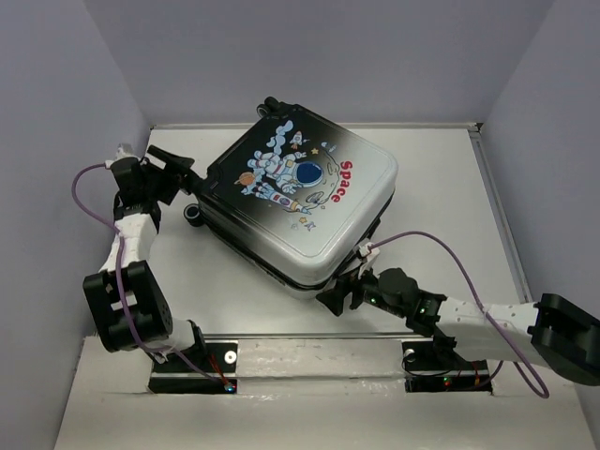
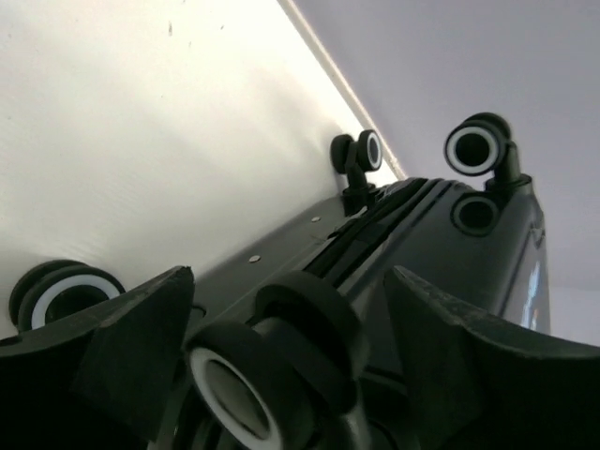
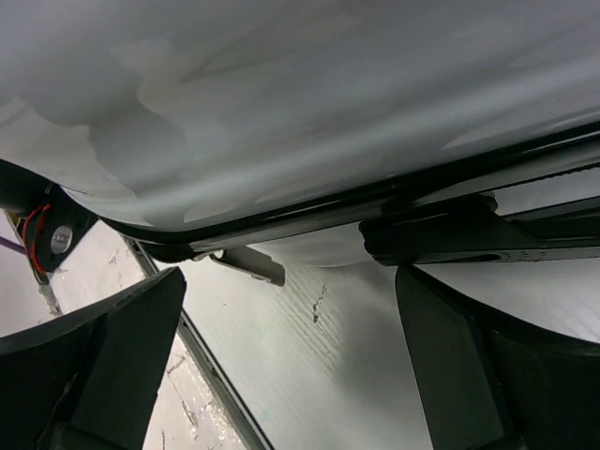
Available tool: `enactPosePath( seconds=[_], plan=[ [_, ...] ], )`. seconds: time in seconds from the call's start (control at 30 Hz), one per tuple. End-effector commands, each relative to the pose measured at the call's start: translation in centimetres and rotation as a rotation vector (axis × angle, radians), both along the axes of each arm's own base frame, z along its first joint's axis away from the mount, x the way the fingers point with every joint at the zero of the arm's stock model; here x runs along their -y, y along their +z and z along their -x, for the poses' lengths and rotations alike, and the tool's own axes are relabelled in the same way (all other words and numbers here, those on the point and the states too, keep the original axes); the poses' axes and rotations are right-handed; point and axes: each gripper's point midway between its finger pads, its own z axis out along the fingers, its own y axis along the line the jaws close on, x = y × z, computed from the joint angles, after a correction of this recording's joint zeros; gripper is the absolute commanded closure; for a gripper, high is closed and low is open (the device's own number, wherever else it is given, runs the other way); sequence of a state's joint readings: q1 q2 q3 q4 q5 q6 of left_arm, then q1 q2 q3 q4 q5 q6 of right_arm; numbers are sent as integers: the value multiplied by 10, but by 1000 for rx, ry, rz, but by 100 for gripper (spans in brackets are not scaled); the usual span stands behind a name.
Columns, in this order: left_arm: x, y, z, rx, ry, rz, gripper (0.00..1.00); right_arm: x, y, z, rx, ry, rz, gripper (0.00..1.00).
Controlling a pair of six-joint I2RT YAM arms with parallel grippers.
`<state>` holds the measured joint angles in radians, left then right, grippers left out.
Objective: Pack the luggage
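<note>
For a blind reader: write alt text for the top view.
A suitcase with an astronaut print lies flat on a table. The left claw is at its wheeled end, the right claw at its near edge.

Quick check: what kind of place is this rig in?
Probably a lab test enclosure: a white table, plain grey walls boxing it in, and the luggage lying on it.

white table (image 1: 441, 187), matte top. pale grey walls box it in on three sides: back wall (image 1: 319, 56), left wall (image 1: 56, 141), right wall (image 1: 553, 141). thin raised rim (image 1: 495, 206) runs along the table's right edge. metal strip (image 1: 309, 336) crosses the near edge, white ledge (image 1: 319, 375) just beyond it. right wrist view: small scuff mark (image 3: 319, 305) on the tabletop, dark seam (image 3: 211, 366) near it
</note>
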<state>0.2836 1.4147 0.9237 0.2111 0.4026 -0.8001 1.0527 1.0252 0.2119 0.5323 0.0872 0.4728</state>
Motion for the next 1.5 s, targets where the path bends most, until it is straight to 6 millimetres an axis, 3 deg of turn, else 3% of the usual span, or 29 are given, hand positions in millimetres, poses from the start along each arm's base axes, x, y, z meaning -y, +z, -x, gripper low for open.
enactPosePath(
  seconds=[0.0, 0.03, 0.07, 0.1, 0.2, 0.3, 0.37, 0.4, 0.6, 0.63, 0.7, 0.8, 0.97, 1.0, 1.13, 1.23, 1.47],
  plan=[
    [2, 71, 22, 180, 8, -96, 1, -14, 44, -11, 147, -15, -138, 11],
    [0, 72, 29, 190, 28, -108, 1, -15, 44, -11, 154, -16, -140, 20],
    [2, 60, 38, 169, 33, -108, 1, -16, 47, -13, 165, -26, -153, 26],
    [3, 70, 49, 200, 39, -129, 1, -17, 48, -15, 174, -33, -156, 29],
    [13, 56, 69, 192, 15, -132, 1, -20, 42, -17, 183, -49, -129, 31],
    [26, 23, 96, 151, -26, -128, 2, -26, 45, -15, 212, -48, -143, 40],
    [35, 9, 107, 138, -67, -113, 5, -32, 50, -8, 231, -32, -159, 40],
    [40, -8, 115, 107, -85, -106, 6, -33, 51, -9, 239, -46, -156, 41],
    [66, -40, 150, 93, -174, -77, 31, -42, 61, -2, 281, -82, -112, 42],
    [72, -42, 154, 98, -179, -59, 41, -41, 61, -5, 281, -100, -105, 37],
    [93, -40, 162, 117, -231, -42, 52, -43, 60, -9, 282, -129, -79, 33],
    [109, -43, 171, 114, -250, -33, 57, -38, 60, -18, 280, -192, -74, 31],
    [133, -61, 188, 103, -292, 18, 67, -35, 69, -26, 291, -261, -143, 36],
    [144, -64, 194, 98, -328, 19, 68, -34, 68, -28, 294, -274, -144, 39],
    [153, -73, 198, 78, -335, 5, 71, -41, 83, -34, 307, -309, -208, 56],
    [159, -80, 201, 62, -348, -3, 73, -45, 89, -36, 307, -317, -250, 60],
    [170, -89, 207, 46, -365, 6, 76, -51, 111, -34, 324, -332, -337, 78]
  ],
)
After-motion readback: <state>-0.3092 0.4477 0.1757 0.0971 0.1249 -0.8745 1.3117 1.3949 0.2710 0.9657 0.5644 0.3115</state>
